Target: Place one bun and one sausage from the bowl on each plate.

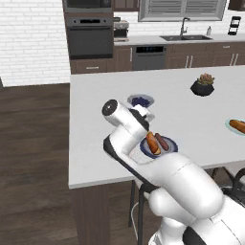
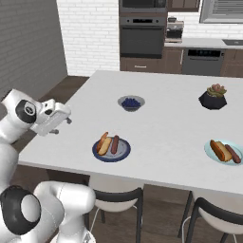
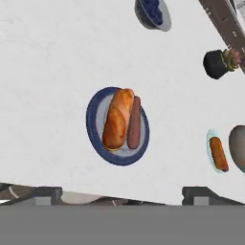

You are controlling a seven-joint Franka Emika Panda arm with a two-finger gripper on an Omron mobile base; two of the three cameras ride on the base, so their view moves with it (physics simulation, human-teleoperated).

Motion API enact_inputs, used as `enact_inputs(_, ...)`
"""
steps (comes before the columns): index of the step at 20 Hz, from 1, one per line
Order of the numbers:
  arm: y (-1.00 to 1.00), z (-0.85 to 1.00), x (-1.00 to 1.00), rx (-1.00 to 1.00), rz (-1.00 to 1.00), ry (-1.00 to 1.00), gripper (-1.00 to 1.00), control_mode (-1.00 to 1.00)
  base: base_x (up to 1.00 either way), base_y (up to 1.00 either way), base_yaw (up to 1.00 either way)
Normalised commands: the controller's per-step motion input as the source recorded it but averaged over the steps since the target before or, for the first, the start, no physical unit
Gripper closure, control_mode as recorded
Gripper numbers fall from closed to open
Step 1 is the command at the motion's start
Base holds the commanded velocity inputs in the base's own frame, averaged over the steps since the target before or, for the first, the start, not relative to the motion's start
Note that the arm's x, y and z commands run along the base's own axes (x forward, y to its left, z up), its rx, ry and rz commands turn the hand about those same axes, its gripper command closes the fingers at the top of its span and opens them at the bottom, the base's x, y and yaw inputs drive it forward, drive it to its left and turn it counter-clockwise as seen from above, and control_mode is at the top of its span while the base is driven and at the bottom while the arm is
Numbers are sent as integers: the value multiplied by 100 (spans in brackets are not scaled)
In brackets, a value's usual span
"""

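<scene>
The grey-blue plate with a dark blue rim (image 3: 95, 131) lies near the table's front edge, also in the right base view (image 2: 122, 154) and left base view (image 1: 171, 141). A bun (image 3: 117, 119) and a sausage (image 3: 134, 123) lie side by side on it. Far to the right, the pale teal plate (image 2: 209, 153) carries a bun (image 2: 217, 150) and a sausage (image 2: 232, 153). The brown-grey bowl (image 3: 238, 143) is cut off by the hand view's right edge, beside the teal plate (image 3: 209, 143). My gripper (image 2: 60, 123) hangs open and empty above the rimmed plate, its fingertips (image 3: 45, 194) wide apart.
A small grey bowl of blue berries (image 2: 131, 102) sits mid-table behind the rimmed plate. A black plant pot (image 2: 213, 98) stands at the back right. Dark chairs (image 2: 116, 197) are tucked under the table's front edge. My arm's white links fill the near foreground.
</scene>
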Motion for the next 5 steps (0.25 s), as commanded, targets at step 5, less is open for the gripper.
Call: enact_inputs(5, 35, -43, 5, -27, -8, 13, -100, -100, 0, 0, 0)
